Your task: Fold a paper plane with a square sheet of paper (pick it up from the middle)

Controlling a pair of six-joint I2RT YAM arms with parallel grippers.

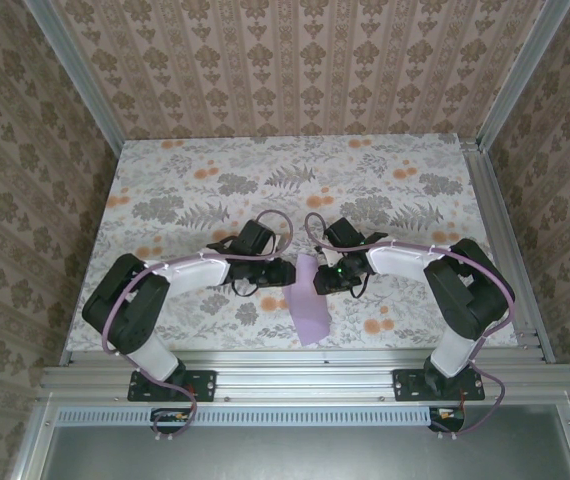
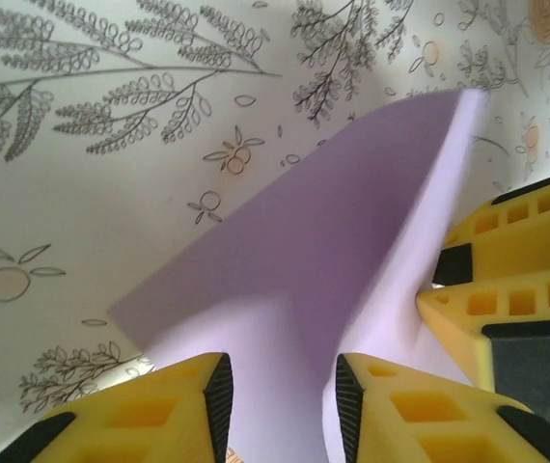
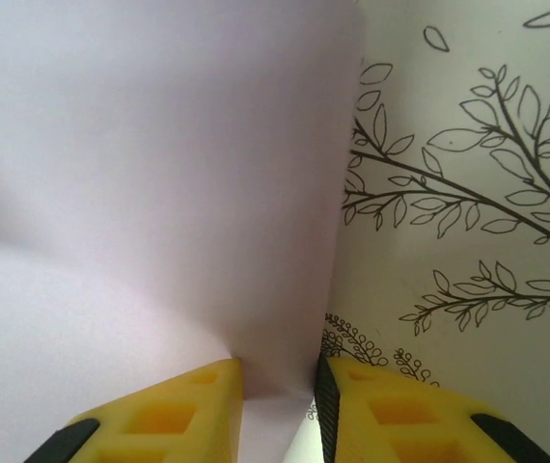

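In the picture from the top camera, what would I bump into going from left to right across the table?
left arm → lilac paper → right arm

Both arms are bent inward over the floral tabletop (image 1: pixel 165 180), so the left gripper (image 1: pixel 273 272) and right gripper (image 1: pixel 325 279) nearly meet in the middle, toward the near edge. Between them is the lilac paper (image 1: pixel 311 310). It looks folded into a narrow strip, running from the grippers down toward the metal rail (image 1: pixel 295 375). Its top end is right at the fingertips, but I honestly can't tell if either one's pinching it. Patterned wallpaper walls (image 1: pixel 295 60) all round.
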